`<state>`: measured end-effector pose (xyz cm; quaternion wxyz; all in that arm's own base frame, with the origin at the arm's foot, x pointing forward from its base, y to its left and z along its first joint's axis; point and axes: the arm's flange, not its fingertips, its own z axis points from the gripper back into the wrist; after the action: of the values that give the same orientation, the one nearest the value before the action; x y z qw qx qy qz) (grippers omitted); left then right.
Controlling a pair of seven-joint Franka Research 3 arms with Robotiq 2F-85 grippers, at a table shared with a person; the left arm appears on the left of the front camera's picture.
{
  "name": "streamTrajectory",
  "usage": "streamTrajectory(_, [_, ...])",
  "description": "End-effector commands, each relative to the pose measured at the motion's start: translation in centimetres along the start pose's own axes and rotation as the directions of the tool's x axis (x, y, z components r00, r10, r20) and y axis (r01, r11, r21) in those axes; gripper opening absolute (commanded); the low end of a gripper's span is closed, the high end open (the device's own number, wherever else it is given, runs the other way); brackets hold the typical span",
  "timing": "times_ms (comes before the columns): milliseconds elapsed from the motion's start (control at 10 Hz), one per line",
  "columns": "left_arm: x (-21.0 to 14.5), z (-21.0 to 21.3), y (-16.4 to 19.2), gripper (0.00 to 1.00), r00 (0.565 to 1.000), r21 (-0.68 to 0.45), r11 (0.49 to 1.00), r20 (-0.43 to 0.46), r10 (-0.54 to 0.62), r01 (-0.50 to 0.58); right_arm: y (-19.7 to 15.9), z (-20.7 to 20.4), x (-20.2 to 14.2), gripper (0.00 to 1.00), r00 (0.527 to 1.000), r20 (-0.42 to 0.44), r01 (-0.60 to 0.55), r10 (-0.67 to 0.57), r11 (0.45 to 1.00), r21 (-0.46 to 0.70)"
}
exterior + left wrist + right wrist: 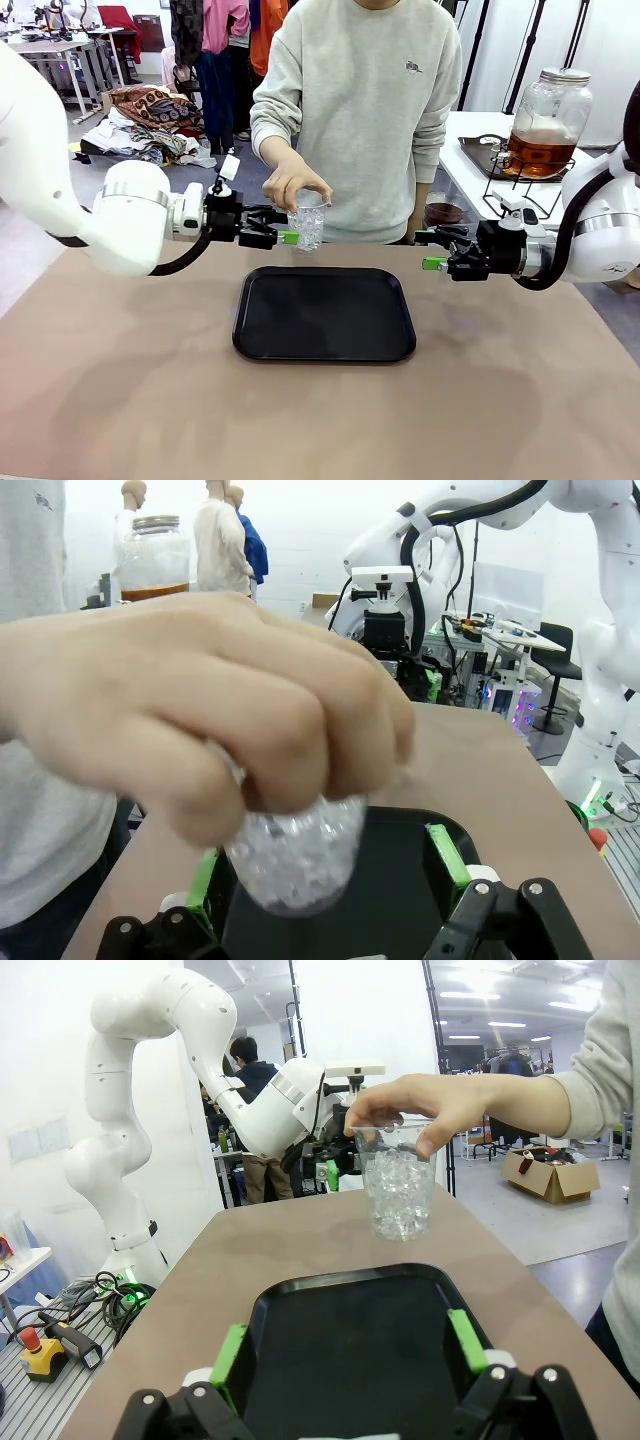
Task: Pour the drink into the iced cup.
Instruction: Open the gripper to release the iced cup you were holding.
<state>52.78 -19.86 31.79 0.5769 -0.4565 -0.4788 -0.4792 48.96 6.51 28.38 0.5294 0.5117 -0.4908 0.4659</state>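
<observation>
Ideally the open left hand [287, 237] closes gently around the iced cup [308, 222] before the person's hand [293, 181] lets go, right hand [432, 251] open.

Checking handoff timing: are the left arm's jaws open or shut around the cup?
Open. The left gripper has its green pads either side of the iced cup, which the person's hand holds by the rim.

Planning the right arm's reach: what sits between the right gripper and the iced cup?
In the right wrist view, a black tray lies between the right gripper and the iced cup.
</observation>
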Motion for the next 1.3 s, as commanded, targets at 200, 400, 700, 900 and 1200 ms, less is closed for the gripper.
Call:
streamTrajectory(200, [-1.5, 6.2, -2.6, 1.00, 0.999, 0.035, 0.999, 0.017, -0.043, 0.042, -0.1, 0.0, 0.2, 1.00, 1.000, -0.001, -0.005, 0.005, 1.000, -0.002])
streamTrajectory(400, [-1.7, 9.0, -3.1, 1.00, 0.998, 0.040, 0.997, 0.001, -0.062, 0.061, -0.1, 0.0, 0.2, 1.00, 1.000, -0.001, -0.005, 0.005, 1.000, -0.002])
streamTrajectory(700, [-1.5, 12.7, -3.1, 1.00, 0.995, -0.032, 0.995, 0.010, -0.099, 0.099, -0.1, 0.0, 0.2, 1.00, 1.000, -0.001, -0.005, 0.005, 1.000, -0.002])
streamTrajectory(900, [-1.6, 14.0, -3.0, 1.00, 0.997, -0.053, 0.996, 0.035, -0.072, 0.074, -0.1, 0.0, 0.2, 1.00, 1.000, -0.001, -0.005, 0.005, 1.000, -0.002])
streamTrajectory(1200, [-1.5, 12.7, -2.8, 1.00, 0.997, -0.021, 0.997, -0.001, -0.073, 0.073, -0.1, 0.0, 0.2, 1.00, 1.000, -0.001, -0.005, 0.005, 1.000, -0.002])
